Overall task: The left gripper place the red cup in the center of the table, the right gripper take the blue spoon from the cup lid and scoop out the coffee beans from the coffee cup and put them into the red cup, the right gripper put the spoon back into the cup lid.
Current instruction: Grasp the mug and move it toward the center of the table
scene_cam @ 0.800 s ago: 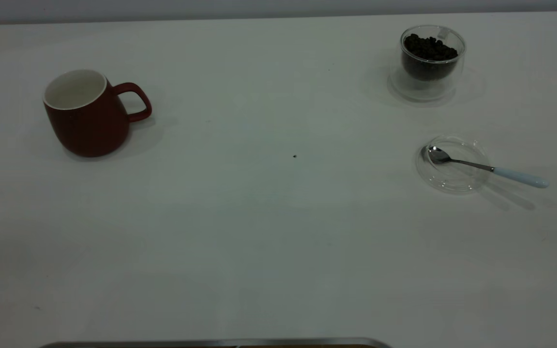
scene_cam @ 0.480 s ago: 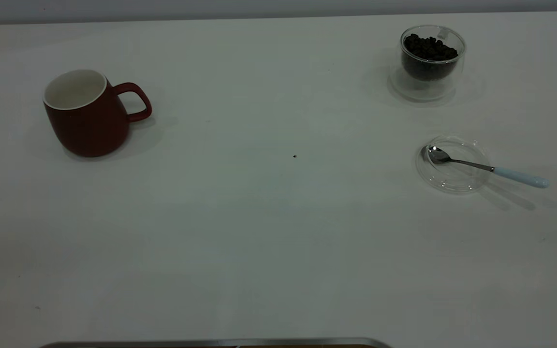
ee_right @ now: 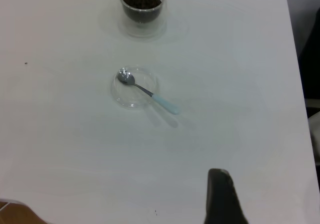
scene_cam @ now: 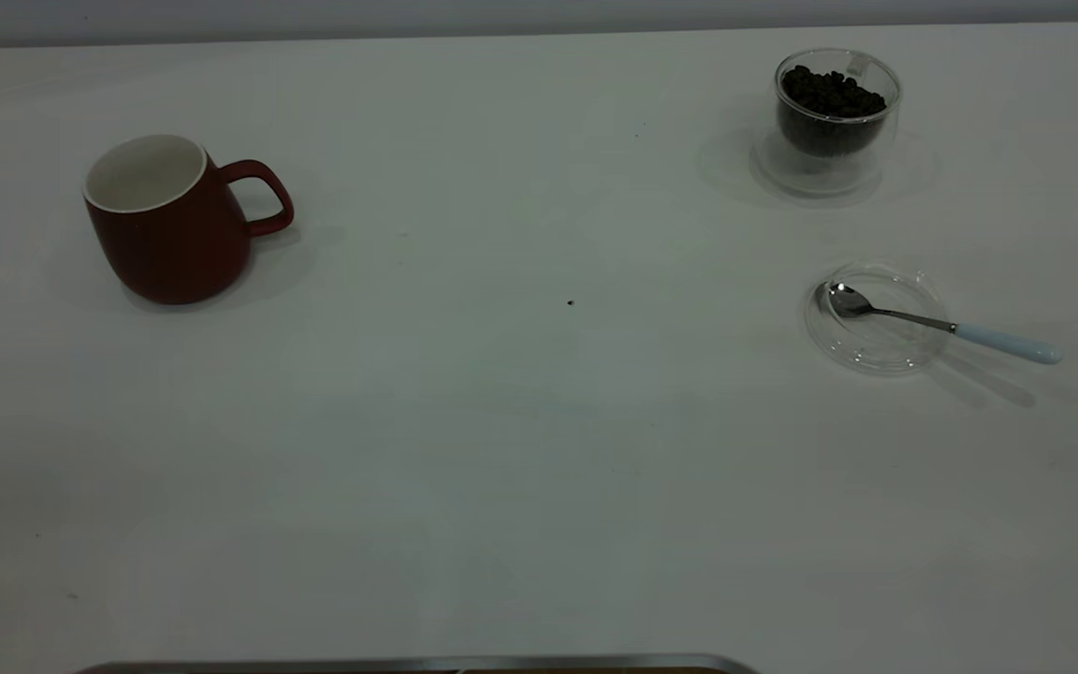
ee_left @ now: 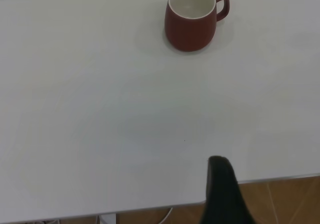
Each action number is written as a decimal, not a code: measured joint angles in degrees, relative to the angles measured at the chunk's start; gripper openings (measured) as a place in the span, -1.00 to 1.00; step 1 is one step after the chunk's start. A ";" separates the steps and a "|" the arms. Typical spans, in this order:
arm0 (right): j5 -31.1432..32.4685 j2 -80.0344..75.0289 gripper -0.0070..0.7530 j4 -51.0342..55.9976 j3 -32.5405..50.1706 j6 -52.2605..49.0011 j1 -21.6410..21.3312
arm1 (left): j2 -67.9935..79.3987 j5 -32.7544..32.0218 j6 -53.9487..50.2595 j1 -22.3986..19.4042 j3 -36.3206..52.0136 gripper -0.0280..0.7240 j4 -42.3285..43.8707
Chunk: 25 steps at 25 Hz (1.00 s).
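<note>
A dark red ceramic mug with a white interior and a loop handle (scene_cam: pixel 169 220) stands upright and empty at the left side of the white tabletop (scene_cam: pixel 502 449), well apart from the centre, so the first step, moving it to the middle, is not yet begun. Far on the right, a clear double-walled glass cup filled with dark coffee beans (scene_cam: pixel 836 117) sits toward the back, and nearer the front a clear round glass lid (scene_cam: pixel 876 318) lies flat with a steel spoon with a pale blue handle (scene_cam: pixel 941 325) resting across it, bowl inside the lid and handle jutting out over the rim toward the right edge. Neither arm shows in the exterior view; each wrist view catches only one dark finger of the left gripper (ee_left: pixel 225 196) and of the right gripper (ee_right: pixel 222 196) near the front edge, both far from their targets, so I cannot tell how wide either set of fingers stands. To do the opening step well, the left gripper should probably come down over the mug's rim or close on the handle, which points toward the centre, grip firmly since the glazed wall looks slippery, keep it upright, and set it near the small dark speck (scene_cam: pixel 570 302) at mid-table, within the right arm's reach.
</note>
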<state>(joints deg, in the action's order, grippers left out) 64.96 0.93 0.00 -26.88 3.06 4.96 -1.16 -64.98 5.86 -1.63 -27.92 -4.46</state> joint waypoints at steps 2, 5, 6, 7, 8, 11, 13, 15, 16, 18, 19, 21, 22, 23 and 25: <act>0.00 0.00 0.31 0.00 0.00 0.00 0.00 | 0.00 0.00 0.00 0.00 0.00 0.49 0.00; 0.00 0.00 0.31 0.00 0.00 0.00 0.00 | 0.00 0.00 0.00 0.00 0.00 0.49 0.00; 0.00 0.00 0.31 0.00 0.00 0.00 0.00 | 0.00 0.00 -0.11 0.00 0.00 0.49 0.05; 0.00 0.00 0.31 0.00 0.00 0.00 0.00 | 0.00 0.00 -0.18 0.00 0.00 0.49 -0.14; 0.00 0.00 0.31 0.00 0.00 0.00 0.00 | 0.00 0.00 -0.23 0.00 0.00 0.49 -0.70; 0.00 0.00 0.31 0.00 0.00 0.00 0.00 | 0.13 0.06 -0.22 0.11 -0.06 0.49 -2.09; 0.00 0.00 0.31 0.00 0.00 0.00 0.00 | 1.47 1.10 -0.22 0.39 -0.94 0.49 -1.43; 0.00 0.00 0.31 0.00 0.00 0.00 0.00 | 5.26 3.14 -0.22 0.57 -2.76 0.49 0.18; 0.00 0.00 0.31 0.00 0.00 0.00 0.00 | 7.61 4.18 -0.22 0.57 -3.66 0.49 1.22; 0.00 0.00 0.31 0.00 0.00 0.00 0.00 | 14.79 5.98 -0.22 0.57 -5.90 0.49 2.32; 0.00 0.00 0.31 0.00 0.00 0.00 0.00 | 18.27 6.85 -0.04 0.57 -7.07 0.49 2.44; 0.00 0.00 0.31 0.00 0.00 0.00 0.00 | 27.27 8.79 0.93 0.57 -9.37 0.49 2.44; 0.00 0.00 0.31 0.00 0.00 0.00 0.00 | 31.84 10.32 1.38 0.57 -10.68 0.49 2.44; 0.00 0.00 0.31 0.00 0.00 0.00 0.00 | 35.58 11.79 1.78 0.57 -11.85 0.49 2.44; 0.00 0.00 0.31 0.00 0.00 0.00 0.00 | 44.39 14.28 3.37 0.57 -14.86 0.49 2.44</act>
<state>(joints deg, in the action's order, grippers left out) 64.96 0.93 0.00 -26.88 3.06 4.96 43.23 -50.71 9.22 -1.05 -42.78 -2.02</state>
